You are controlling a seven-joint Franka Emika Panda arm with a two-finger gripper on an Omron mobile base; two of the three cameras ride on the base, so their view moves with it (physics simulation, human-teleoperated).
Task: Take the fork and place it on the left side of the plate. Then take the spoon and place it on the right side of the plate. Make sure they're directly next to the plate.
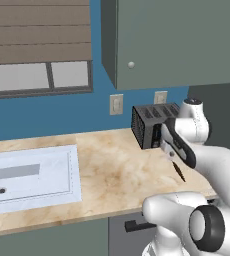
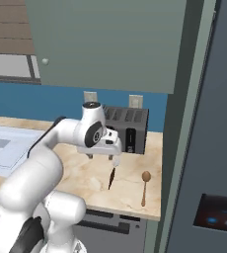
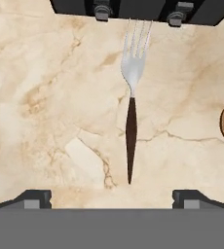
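Counter point(image 3: 41, 87) carries toaster point(image 2: 128, 129) at the far edge, then fork point(image 3: 131, 112) and spoon point(image 2: 145, 187) nearer. Gripper point(image 3: 111, 197) hangs released right over fork, holding nothing, fingertips point(image 3: 33, 198) spread either side of the handle end. Fork's long axis runs near-to-far, tines at the toaster's feet, handle toward the robot. Spoon lies just right of fork, apart from it. Judged next: straight drop, close across the handle.
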